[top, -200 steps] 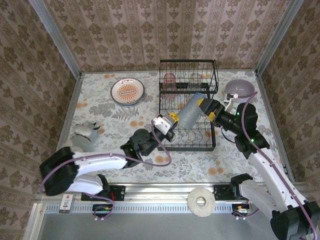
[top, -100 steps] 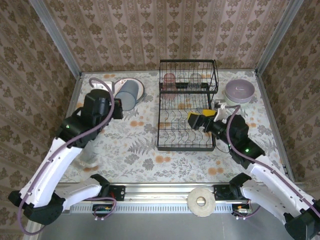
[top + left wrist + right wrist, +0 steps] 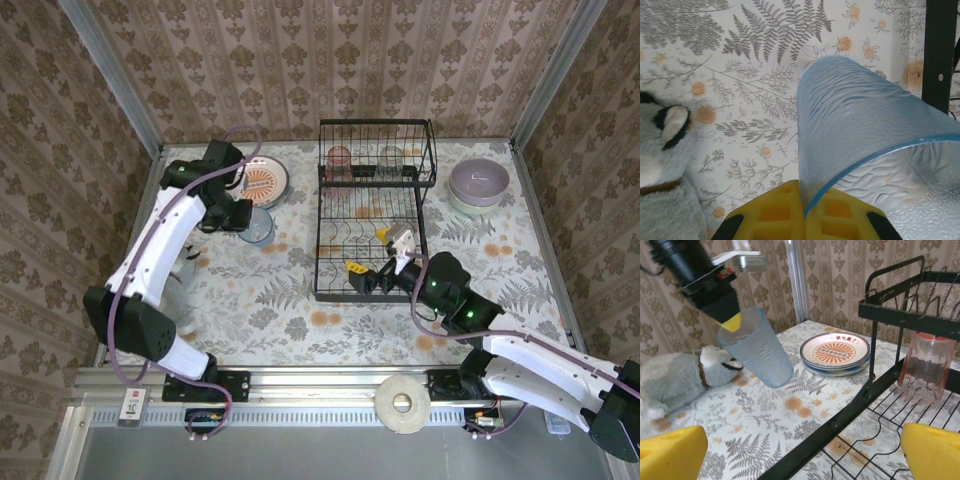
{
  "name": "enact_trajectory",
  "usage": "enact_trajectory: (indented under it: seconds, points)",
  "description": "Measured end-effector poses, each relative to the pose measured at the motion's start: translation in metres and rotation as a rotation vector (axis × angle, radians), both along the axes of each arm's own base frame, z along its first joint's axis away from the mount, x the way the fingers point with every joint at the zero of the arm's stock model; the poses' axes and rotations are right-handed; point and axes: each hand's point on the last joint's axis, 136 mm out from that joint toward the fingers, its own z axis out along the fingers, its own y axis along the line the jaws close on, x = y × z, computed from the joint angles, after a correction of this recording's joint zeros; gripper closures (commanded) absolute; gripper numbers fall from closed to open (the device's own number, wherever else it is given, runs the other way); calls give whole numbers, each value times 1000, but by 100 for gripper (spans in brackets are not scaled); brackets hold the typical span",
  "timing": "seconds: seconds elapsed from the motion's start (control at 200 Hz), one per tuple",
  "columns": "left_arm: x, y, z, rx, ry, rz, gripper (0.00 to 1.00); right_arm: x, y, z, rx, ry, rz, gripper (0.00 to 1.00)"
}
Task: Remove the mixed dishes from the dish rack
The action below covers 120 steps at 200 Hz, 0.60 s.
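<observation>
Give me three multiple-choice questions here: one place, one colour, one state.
1. Relative to the dish rack, the plates sit: A) inside it; B) on the table to its left; C) on top.
2. The tumbler in the left claw is: A) pink; B) pale blue; C) green.
3. The right claw is: A) shut on a plate; B) shut on a glass; C) open.
Answers: 1 B, the stack rests on the table; 2 B, its frosted wall looks bluish; 3 C, its jaws stand wide apart, empty.

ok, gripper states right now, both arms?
Left gripper: shut on the blue textured tumbler.
Right gripper: jaws open, holding nothing, by the dish rack.
</observation>
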Motion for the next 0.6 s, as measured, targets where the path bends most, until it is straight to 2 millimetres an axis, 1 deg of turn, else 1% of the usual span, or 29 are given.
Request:
enact_trajectory:
  seconds: [0.13, 0.22, 0.32, 0.46, 0.6]
  points:
    - [13, 2, -21, -7, 72, 0, 100, -2, 5, -11, -48, -15, 17, 0]
    - [22, 4, -33, -11, 109, 3, 100, -4, 7, -14, -58, -25, 27, 0]
    - [27, 4, -46, -17, 148, -1, 100, -4, 9, -14, -66, -34, 31, 0]
    - [38, 3, -51, -19, 162, -9, 100, -3, 9, -14, -67, -50, 22, 0]
    - [44, 2, -55, -16, 165, -16, 100, -3, 7, -19, -72, -45, 15, 0]
